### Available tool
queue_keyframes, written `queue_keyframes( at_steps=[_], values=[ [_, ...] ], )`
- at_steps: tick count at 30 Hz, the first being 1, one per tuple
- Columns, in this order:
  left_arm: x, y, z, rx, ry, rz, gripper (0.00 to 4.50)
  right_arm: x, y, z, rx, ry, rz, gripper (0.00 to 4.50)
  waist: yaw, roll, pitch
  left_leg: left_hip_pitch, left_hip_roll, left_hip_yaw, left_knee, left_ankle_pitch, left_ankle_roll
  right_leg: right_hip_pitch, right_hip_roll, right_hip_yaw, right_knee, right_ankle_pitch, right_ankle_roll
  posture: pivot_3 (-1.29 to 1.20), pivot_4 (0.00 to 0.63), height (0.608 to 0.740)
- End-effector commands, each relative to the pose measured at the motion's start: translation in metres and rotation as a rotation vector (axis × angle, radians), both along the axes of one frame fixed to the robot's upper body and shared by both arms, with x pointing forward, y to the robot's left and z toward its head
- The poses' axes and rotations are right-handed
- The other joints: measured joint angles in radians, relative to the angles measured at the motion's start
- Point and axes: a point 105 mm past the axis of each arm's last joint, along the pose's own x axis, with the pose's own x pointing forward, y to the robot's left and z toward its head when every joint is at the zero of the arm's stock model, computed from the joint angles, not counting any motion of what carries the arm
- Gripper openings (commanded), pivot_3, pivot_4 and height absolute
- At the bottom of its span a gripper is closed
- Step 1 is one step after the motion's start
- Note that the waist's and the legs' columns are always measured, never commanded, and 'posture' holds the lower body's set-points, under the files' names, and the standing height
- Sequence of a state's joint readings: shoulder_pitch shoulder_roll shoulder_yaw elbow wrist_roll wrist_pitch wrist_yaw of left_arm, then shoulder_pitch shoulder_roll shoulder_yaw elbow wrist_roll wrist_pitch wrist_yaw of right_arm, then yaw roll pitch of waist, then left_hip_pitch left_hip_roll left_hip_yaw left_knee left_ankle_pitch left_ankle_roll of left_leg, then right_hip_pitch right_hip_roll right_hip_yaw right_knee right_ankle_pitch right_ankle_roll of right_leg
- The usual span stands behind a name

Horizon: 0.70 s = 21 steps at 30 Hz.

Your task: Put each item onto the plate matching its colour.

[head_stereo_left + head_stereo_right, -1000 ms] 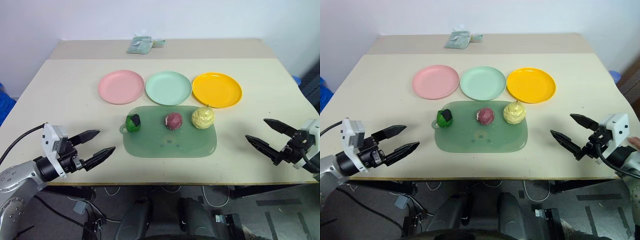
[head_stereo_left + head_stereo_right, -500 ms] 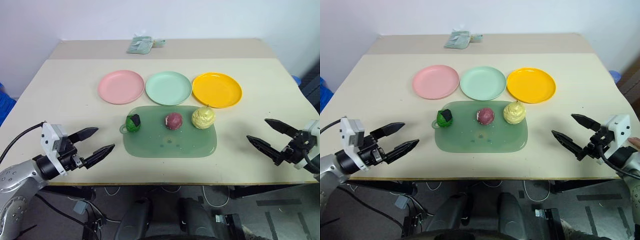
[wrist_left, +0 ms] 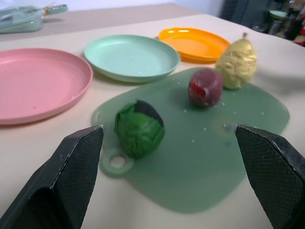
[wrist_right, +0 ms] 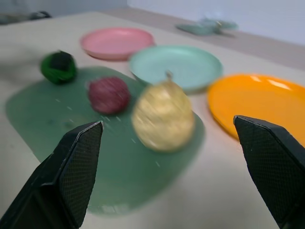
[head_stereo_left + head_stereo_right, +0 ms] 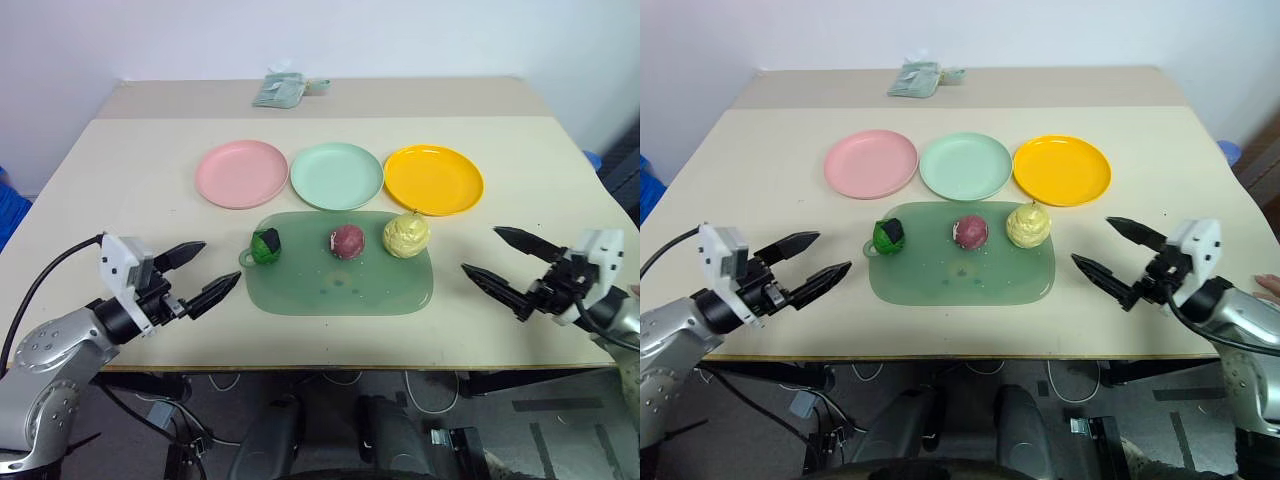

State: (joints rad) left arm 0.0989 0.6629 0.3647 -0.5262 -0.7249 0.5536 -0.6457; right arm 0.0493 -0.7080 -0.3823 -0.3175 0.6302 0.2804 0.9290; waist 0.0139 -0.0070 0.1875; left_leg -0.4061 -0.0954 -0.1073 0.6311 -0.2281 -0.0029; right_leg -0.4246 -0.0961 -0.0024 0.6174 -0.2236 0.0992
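Toy foods sit untouched in a row on the green mat (image 5: 340, 275): green lump (image 5: 266, 245), maroon one (image 5: 347, 241), yellow one (image 5: 406, 235), just before the pink plate (image 5: 242, 173), mint plate (image 5: 337, 175) and orange plate (image 5: 434, 179). Left gripper (image 5: 210, 275) and right gripper (image 5: 498, 260) hang wide open and empty, flanking the mat over the table (image 5: 130, 190). Risk, as I judge it: the round, close-set items could roll or knock a neighbour if a finger lands off-centre.

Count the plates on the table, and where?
3, in a row behind the green mat: pink plate on the robot's left, mint green plate in the middle, orange-yellow plate on the right. All bare; none looks hidden.
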Motion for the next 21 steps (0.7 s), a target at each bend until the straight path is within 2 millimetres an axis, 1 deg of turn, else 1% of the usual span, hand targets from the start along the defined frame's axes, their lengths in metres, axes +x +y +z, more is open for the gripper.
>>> queue_keyframes(
  at_steps=[1, 5, 9, 12, 15, 17, 21],
  values=[
    [0.005, -0.007, 0.005, 0.014, 0.013, 0.032, 4.50, -0.003, 0.023, 0.012, -0.003, -0.050, 0.090, 4.47, 0.000, 0.000, 0.000, 0.000, 0.000, 0.000, 0.000, 0.000, 0.000, 0.000, 0.000, 0.000, 0.000, 0.000, 0.000, 0.00, 0.150, 0.740],
    [0.014, -0.010, 0.004, 0.010, 0.063, 0.067, 4.50, -0.003, 0.037, 0.013, -0.019, -0.052, 0.165, 4.47, 0.001, 0.000, 0.000, 0.000, 0.000, 0.000, 0.000, 0.000, 0.000, 0.000, 0.000, 0.000, 0.000, 0.000, 0.000, 0.00, 0.150, 0.740],
    [0.025, -0.017, 0.004, 0.000, 0.088, 0.093, 4.50, 0.001, 0.045, 0.019, -0.029, -0.073, 0.202, 4.47, 0.000, 0.000, 0.000, 0.000, 0.000, 0.000, 0.001, 0.000, 0.000, 0.000, 0.000, 0.000, 0.001, 0.000, 0.000, 0.00, 0.150, 0.740],
    [0.034, -0.029, 0.005, -0.011, 0.103, 0.084, 4.50, 0.001, 0.054, 0.021, -0.053, -0.096, 0.238, 4.47, 0.001, -0.001, 0.000, 0.000, 0.000, 0.000, 0.001, 0.000, 0.000, 0.000, 0.001, 0.000, 0.001, 0.000, 0.001, 0.00, 0.150, 0.740],
    [0.046, -0.035, -0.002, -0.028, 0.155, 0.125, 4.50, 0.003, 0.060, 0.023, -0.046, -0.104, 0.246, 4.47, 0.001, -0.001, 0.000, 0.000, -0.001, 0.000, 0.001, 0.000, 0.000, 0.000, 0.001, 0.000, 0.001, 0.001, 0.002, 0.00, 0.150, 0.740],
    [0.051, -0.036, -0.007, -0.004, 0.177, 0.152, 4.50, 0.003, 0.062, 0.023, -0.052, -0.111, 0.252, 4.47, 0.000, -0.001, 0.000, 0.000, -0.001, 0.000, 0.001, 0.000, 0.000, 0.000, 0.001, 0.000, 0.001, 0.002, 0.003, 0.00, 0.150, 0.740],
    [0.058, -0.050, -0.015, 0.004, 0.220, 0.147, 4.50, 0.002, 0.066, 0.025, -0.054, -0.116, 0.267, 4.47, 0.000, -0.001, 0.000, 0.000, -0.001, 0.000, 0.001, 0.000, 0.000, -0.001, 0.001, 0.000, 0.002, 0.002, 0.004, 0.00, 0.150, 0.740]
  ],
)
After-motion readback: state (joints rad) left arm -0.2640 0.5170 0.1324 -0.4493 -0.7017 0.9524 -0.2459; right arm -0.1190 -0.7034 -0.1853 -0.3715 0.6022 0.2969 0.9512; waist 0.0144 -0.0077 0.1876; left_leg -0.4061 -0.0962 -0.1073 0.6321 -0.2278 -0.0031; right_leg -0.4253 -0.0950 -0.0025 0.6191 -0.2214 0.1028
